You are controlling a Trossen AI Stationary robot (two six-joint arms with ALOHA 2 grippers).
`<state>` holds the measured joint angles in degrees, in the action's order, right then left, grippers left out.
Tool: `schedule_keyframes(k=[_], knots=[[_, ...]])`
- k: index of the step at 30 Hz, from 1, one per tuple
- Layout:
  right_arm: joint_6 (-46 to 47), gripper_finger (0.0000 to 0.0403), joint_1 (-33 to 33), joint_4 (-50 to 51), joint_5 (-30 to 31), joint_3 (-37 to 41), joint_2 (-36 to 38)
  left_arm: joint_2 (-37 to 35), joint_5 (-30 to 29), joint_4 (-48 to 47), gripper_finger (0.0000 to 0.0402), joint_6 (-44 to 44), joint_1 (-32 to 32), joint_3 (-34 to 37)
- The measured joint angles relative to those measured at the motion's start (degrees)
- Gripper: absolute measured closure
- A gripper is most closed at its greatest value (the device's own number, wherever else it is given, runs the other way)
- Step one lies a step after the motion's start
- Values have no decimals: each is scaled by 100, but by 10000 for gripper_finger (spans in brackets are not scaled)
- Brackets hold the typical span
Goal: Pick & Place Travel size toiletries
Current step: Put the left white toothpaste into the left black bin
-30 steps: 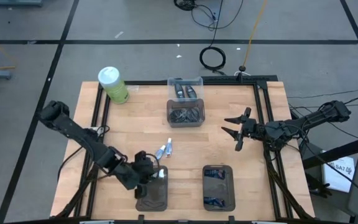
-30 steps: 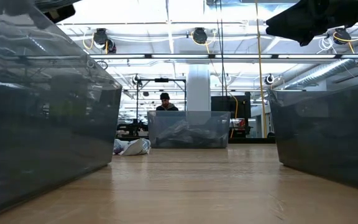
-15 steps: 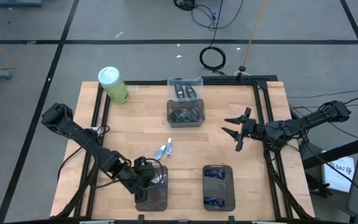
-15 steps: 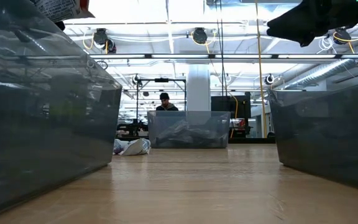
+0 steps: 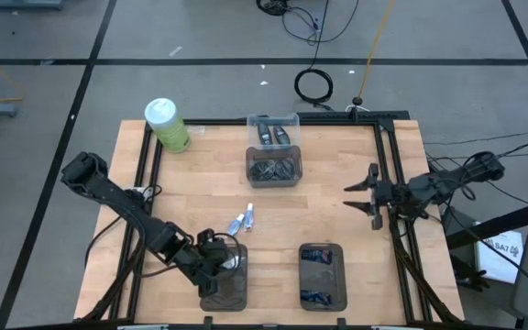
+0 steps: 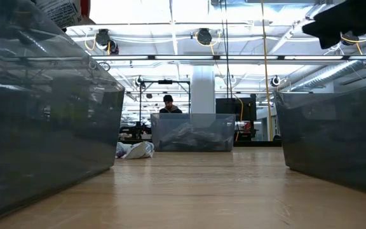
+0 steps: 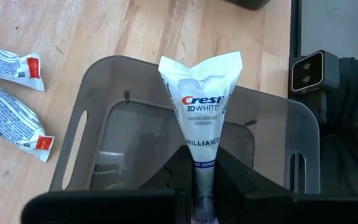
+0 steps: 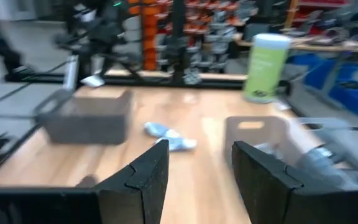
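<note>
L gripper (image 7: 204,180), fingers clenched on a white mini tube (image 7: 201,109), holds it upright just above the empty left tray (image 5: 223,284), prob. for a clean drop-in, two more tubes (image 5: 244,220) lying near that tray; R gripper (image 5: 372,194) is moving back, well apart, fingers spread, empty.

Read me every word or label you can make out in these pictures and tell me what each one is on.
"Crest" on the white tube held by the left tool.
"3D WHITE" just under it.
"BRILLIANCE" lower on that tube.
The small line between them, and the one by the fingers: too small to read.
Print on the two tubes lying on the table: too small.
White box label by the table: too small to read.
</note>
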<state>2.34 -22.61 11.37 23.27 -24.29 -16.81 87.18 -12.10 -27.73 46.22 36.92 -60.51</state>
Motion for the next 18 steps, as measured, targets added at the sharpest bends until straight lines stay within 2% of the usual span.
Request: schedule_keyframes(k=[6,12,18], knots=[[-38,239,0,333,-712,84,471,0,0,-5,364,-5,-83,0],[-90,239,13,255,-543,561,1200,0,4,-47,364,-51,-168,0],[-173,239,24,-794,-179,1056,1666,0,7,-77,364,-70,-170,0]])
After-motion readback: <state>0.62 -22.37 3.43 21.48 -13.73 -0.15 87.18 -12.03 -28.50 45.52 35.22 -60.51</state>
